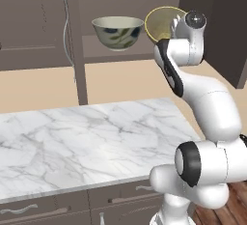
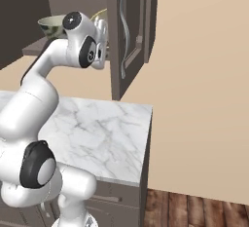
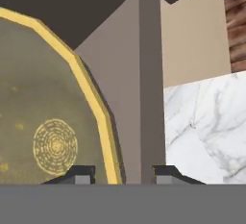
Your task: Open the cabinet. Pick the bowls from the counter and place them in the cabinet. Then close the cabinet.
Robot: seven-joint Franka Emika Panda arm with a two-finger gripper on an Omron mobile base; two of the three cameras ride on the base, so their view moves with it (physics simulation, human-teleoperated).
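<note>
Across the lower left of the left base view, the counter (image 1: 82, 137) is lying bare as a broad white marble slab, its front edge running left to right above the low drawers (image 1: 58, 208). In the right base view its right end is stopping short of the beige wall (image 2: 204, 75), with wooden floor (image 2: 194, 209) showing below.

Above it, in the upper half of both base views, the cabinet (image 1: 130, 48) is standing open. Its right door (image 2: 131, 31) is swinging out toward the camera, its vertical bar handle (image 2: 125, 31) facing outward, away from the hand. The left door (image 1: 34, 21) is filling the upper left of the left base view.

On the cabinet floor the grey-cream bowl (image 1: 117, 32) is sitting upright at upper centre, mouth facing up. Just to its right the mustard-yellow bowl (image 1: 161, 22) is tipping its mouth toward the camera, partly hidden behind the robot's wrist.

In the hand view the yellow rim (image 3: 96, 98) is running diagonally from upper left to bottom centre, passing between the tips of the gripper (image 3: 122, 172). The fingers (image 3: 79, 172) are standing parted on either side of the rim; whether they are touching it I cannot tell. The cabinet's floor is lying close right of the rim.
</note>
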